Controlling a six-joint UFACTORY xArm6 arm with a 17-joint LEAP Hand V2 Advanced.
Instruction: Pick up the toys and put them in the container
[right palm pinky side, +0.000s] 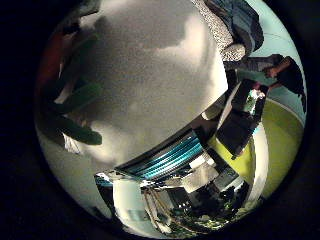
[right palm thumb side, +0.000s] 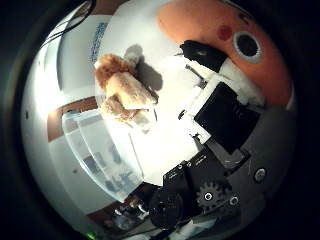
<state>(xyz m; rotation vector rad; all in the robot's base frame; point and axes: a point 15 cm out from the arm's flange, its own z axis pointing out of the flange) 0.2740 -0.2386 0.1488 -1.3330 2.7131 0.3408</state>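
In the right thumb side palm view, a large orange plush toy (right palm thumb side: 215, 30) with a round dark eye is close to the palm. My right hand (right palm thumb side: 218, 112) reaches its white and black fingers (right palm thumb side: 197, 50) up against it and seems curled on it. A tan plush toy (right palm thumb side: 125, 85) lies on the white table (right palm thumb side: 170, 140), away from the hand. A clear plastic container (right palm thumb side: 100, 150) stands on the table beside the tan toy. In the right little finger side palm view, dark green and red shapes (right palm pinky side: 72, 100) sit close to the palm; I cannot tell what they are.
The right little finger side palm view shows the white table (right palm pinky side: 150, 80) with shadows on it, its edge, and a yellow-green floor (right palm pinky side: 280, 140) beyond. Dark furniture (right palm pinky side: 240, 125) stands by the table's edge.
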